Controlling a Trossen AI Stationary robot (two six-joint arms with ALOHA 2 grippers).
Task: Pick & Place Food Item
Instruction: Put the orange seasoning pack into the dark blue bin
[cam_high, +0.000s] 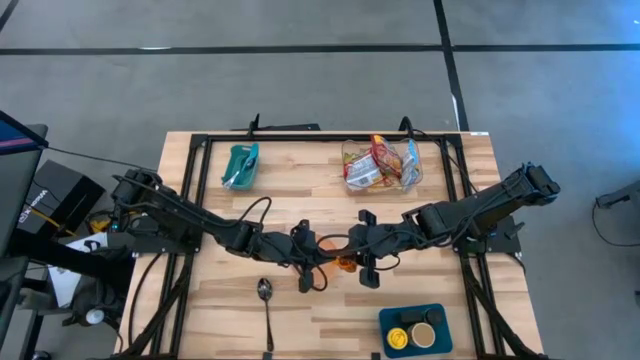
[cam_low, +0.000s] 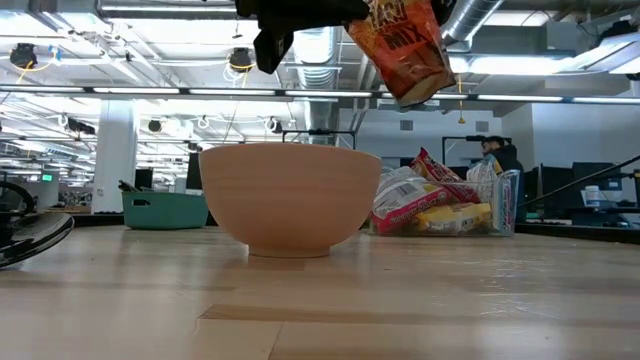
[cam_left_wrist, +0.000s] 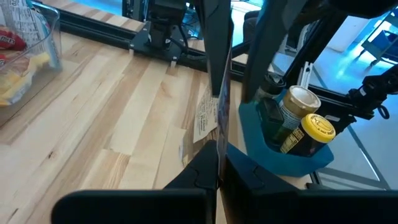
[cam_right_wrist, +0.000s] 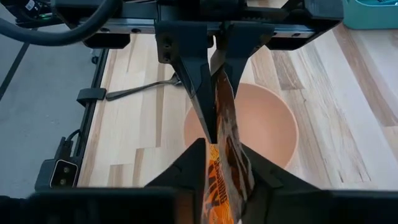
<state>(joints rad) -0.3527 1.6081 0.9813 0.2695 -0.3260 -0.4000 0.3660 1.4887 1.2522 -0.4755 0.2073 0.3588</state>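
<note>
An orange snack packet hangs in the air over a tan bowl that stands on the table's middle. Both grippers meet at the packet above the bowl. My left gripper comes in from the table's left and is shut on the packet. My right gripper comes in from the right, with its two fingers still closing on the packet's faces. In the low view the hands are mostly cut off by the picture's top edge. My left gripper pinches one edge of the packet between its two shut fingers, coming nearly level from the table's left. The packet stands edge-on to it, clear of the bowl. My right gripper is closing on the packet's printed faces with its two fingers, slanting down from the table's right. The packet hangs tilted, lifted clear above the bowl.
A clear container of snack packets and a teal bin stand at the far side. A spoon lies near the front edge. A blue tray with jars sits at the front right.
</note>
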